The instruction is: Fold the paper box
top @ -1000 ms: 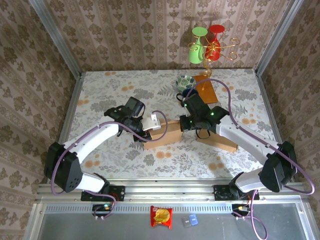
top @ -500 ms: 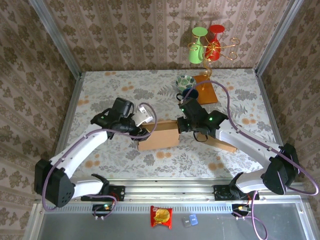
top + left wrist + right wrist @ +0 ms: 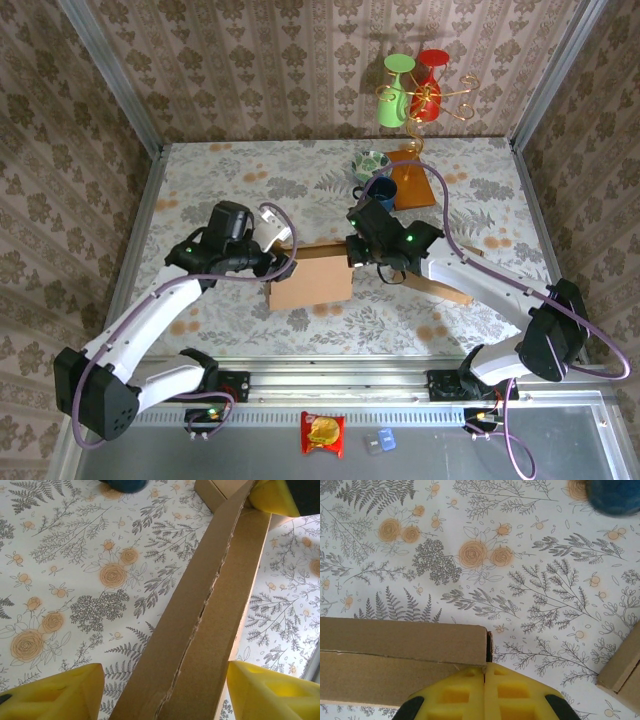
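Jaws of left gripper (image 3: 162, 692) spread astride paper box (image 3: 310, 281), right gripper (image 3: 485, 674) pinching its end, blue cup (image 3: 381, 190) nearby

The floral-clothed table (image 3: 230, 165) carries a patterned bowl (image 3: 369, 162), a blue cup (image 3: 381, 189) and an orange stand base (image 3: 418, 186) at the back; the paper box (image 3: 310, 284) near the middle; a cardboard piece (image 3: 455, 292) to its right.

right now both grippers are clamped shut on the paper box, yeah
Not both. The left gripper is open, its yellow fingers apart either side of the paper box, as the left wrist view shows. The right gripper is shut on it.
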Controlling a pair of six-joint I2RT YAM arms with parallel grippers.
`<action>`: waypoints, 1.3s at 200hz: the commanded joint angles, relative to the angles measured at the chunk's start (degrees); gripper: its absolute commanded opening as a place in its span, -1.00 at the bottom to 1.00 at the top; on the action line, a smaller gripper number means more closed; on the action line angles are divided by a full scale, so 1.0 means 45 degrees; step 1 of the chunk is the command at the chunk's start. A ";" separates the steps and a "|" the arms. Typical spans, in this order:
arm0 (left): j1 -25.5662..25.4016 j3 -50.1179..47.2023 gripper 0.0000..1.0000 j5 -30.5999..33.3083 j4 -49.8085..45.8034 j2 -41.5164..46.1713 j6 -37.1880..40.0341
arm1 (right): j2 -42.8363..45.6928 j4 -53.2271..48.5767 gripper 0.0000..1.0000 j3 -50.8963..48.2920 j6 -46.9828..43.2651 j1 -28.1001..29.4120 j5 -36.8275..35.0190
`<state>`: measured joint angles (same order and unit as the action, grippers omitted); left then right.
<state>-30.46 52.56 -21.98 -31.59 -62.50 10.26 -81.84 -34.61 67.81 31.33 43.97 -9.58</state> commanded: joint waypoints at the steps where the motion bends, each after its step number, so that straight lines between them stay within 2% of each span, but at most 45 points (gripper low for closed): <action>1: -0.0189 -0.0167 0.37 0.0608 0.0210 0.0105 0.0164 | -0.0017 -0.0511 -1.00 0.0302 0.0425 0.0202 -0.0576; 42: -0.0796 -0.0404 0.51 0.1341 0.0002 -0.0041 0.1290 | 0.0311 -0.0512 -1.00 0.0245 0.0479 0.0274 -0.0897; 67: -0.0927 -0.0357 0.58 0.1795 0.0351 0.0196 0.1051 | 0.0338 -0.0475 -1.00 0.0027 0.0577 0.0308 -0.0827; 89: -0.0946 0.0155 0.54 0.2638 0.0166 0.0461 0.0650 | 0.0323 -0.0359 -1.00 -0.0088 0.0693 0.0347 -0.0829; 106: -0.0909 0.0619 0.42 0.3401 -0.0223 0.0885 -0.0013 | 0.0242 -0.0336 -1.00 -0.0069 0.0713 0.0381 -0.0838; 124: -0.0708 0.1124 0.07 0.4084 -0.0938 0.1445 -0.1619 | 0.0156 -0.0375 -1.00 -0.0024 0.0733 0.0400 -0.0842; 134: -0.0601 0.1605 -0.06 0.4463 -0.1817 0.1597 -0.2675 | 0.0177 -0.0403 -1.00 -0.0021 0.0733 0.0404 -0.0890; 146: -0.0498 0.2232 -0.12 0.4292 -0.3067 0.1587 -0.3535 | 0.0209 -0.0467 -1.00 0.0003 0.0752 0.0412 -0.0954; 164: -0.0516 0.3019 -0.17 0.3173 -0.4861 0.1303 -0.4081 | 0.0157 -0.0531 -1.00 0.0057 0.0752 0.0411 -0.0963; 195: -0.0634 0.3335 -0.11 0.2527 -0.7022 0.0796 -0.4600 | 0.0009 -0.0697 -1.00 0.0225 0.0791 0.0435 -0.0980; 216: -0.0692 0.3200 -0.05 0.2508 -0.7387 0.0669 -0.4627 | -0.0016 -0.0756 -1.00 0.0224 0.0802 0.0457 -0.0934; 234: -0.0712 0.2925 0.01 0.3050 -0.7289 0.0686 -0.4559 | -0.0018 -0.0760 -1.00 0.0168 0.0772 0.0472 -0.0903; 260: -0.0712 0.2835 -0.01 0.3381 -0.6666 0.0393 -0.4526 | -0.0035 -0.0737 -1.00 0.0093 0.0816 0.0466 -0.0805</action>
<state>-33.36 65.84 -8.45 -61.39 -59.86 -8.97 -81.71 -36.05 67.79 33.50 45.65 -12.05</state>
